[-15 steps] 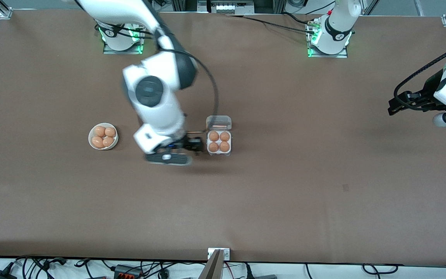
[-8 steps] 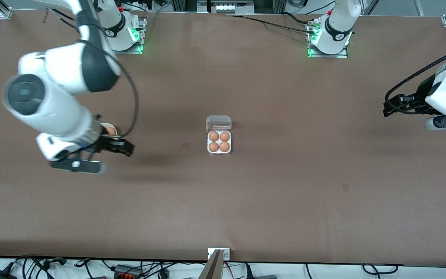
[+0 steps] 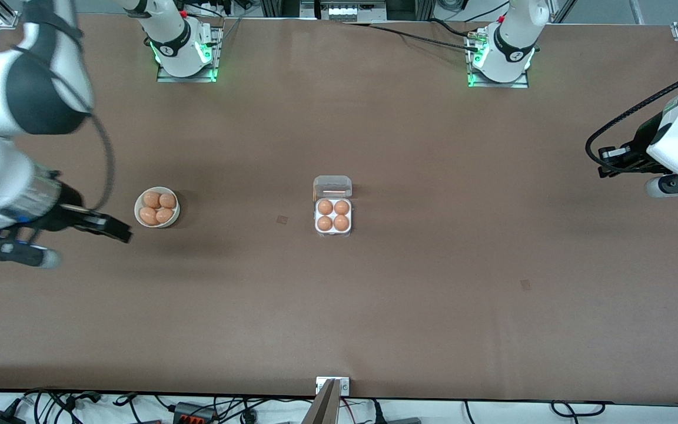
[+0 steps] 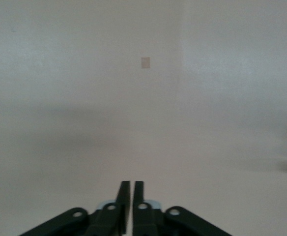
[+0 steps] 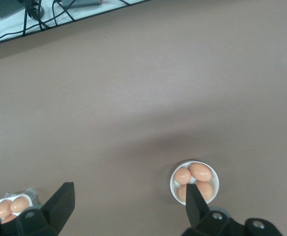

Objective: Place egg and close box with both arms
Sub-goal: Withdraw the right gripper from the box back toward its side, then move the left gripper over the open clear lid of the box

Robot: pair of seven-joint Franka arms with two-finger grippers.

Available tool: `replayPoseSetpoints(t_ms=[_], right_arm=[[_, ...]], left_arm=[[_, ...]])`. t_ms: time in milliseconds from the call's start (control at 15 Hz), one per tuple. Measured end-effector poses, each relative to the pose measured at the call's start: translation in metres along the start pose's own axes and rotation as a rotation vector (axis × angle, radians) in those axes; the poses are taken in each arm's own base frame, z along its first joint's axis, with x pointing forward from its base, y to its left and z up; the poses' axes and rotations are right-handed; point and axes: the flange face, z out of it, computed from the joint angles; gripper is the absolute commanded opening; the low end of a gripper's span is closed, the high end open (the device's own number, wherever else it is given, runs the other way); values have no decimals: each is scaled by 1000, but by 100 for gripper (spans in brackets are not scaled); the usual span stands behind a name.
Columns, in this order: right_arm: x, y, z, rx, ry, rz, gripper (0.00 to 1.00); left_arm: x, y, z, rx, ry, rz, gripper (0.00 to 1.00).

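The box [image 3: 333,213] sat mid-table, lid open, all four cells holding an egg [image 3: 325,206], while the empty, open right gripper [image 3: 116,229] hovered beside the bowl [image 3: 157,207] and the closed left gripper [image 3: 604,163] waited well apart, risking a jostled carton at closing.

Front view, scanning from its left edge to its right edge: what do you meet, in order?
Right arm's open black two-finger tool → round white bowl of brown eggs → small clear-plastic four-cell egg box, lid open → left arm's shut black tool.
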Motion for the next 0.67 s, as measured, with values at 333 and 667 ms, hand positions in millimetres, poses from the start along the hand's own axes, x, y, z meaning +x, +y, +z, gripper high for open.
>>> replayPoseSetpoints(t_ms=[333,667], right_arm=[[2,80,-38,-16,2,-72,100],[-6,111,-48,-26,-30,-167,100]], left_arm=[[-12,22,2,-102,-87,23,0],[-43,113,-3,-108,-139,40,0]])
